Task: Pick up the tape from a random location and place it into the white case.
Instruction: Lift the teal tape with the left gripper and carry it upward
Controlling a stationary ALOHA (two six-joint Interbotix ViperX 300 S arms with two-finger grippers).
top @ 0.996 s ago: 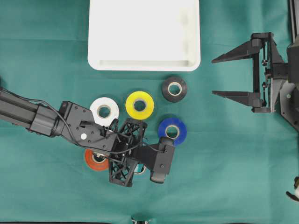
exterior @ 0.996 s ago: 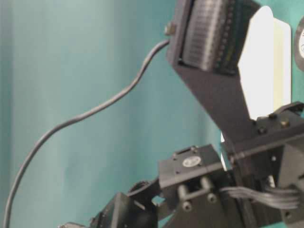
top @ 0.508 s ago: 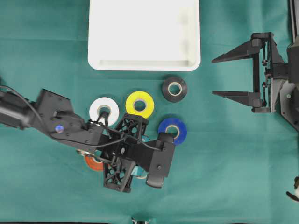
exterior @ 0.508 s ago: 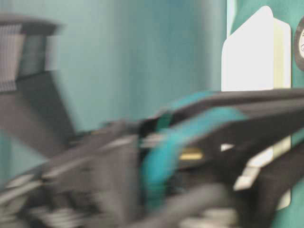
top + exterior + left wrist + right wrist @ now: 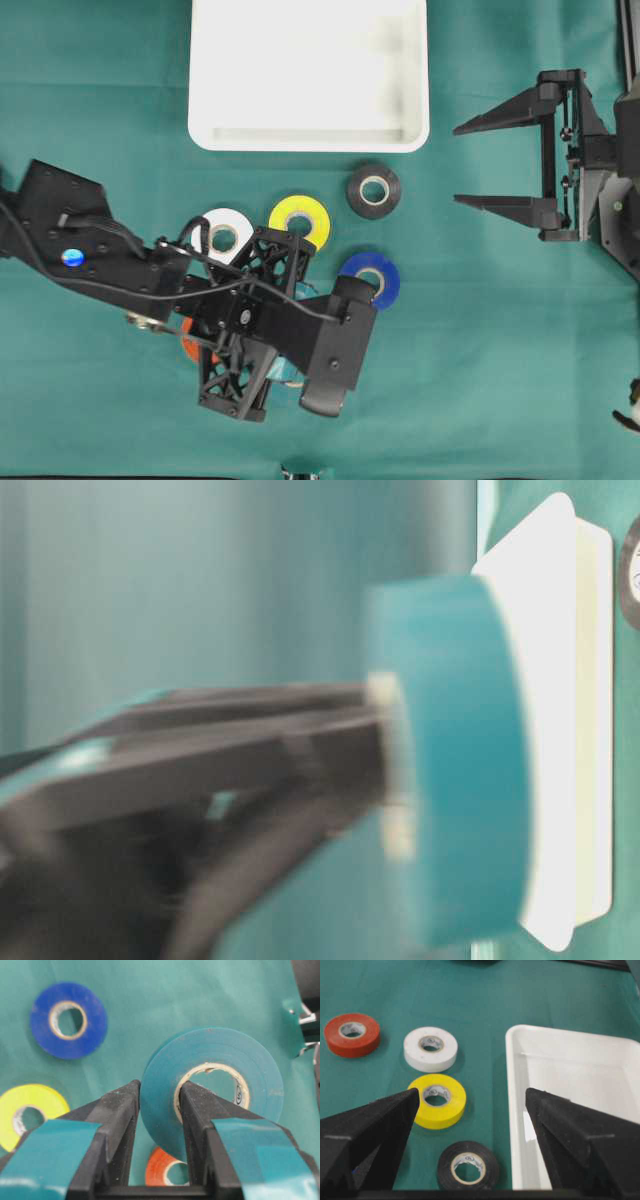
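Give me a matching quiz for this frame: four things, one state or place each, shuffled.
Things:
1. teal tape
2. black tape
3. right gripper
4. white case

States:
A. open, holding nothing
B. nothing in it
C. pinched by the left gripper, one finger through its core
D. flat on the cloth, nearest the case

Pairs: 1-C, 2-D, 3-A, 4-B
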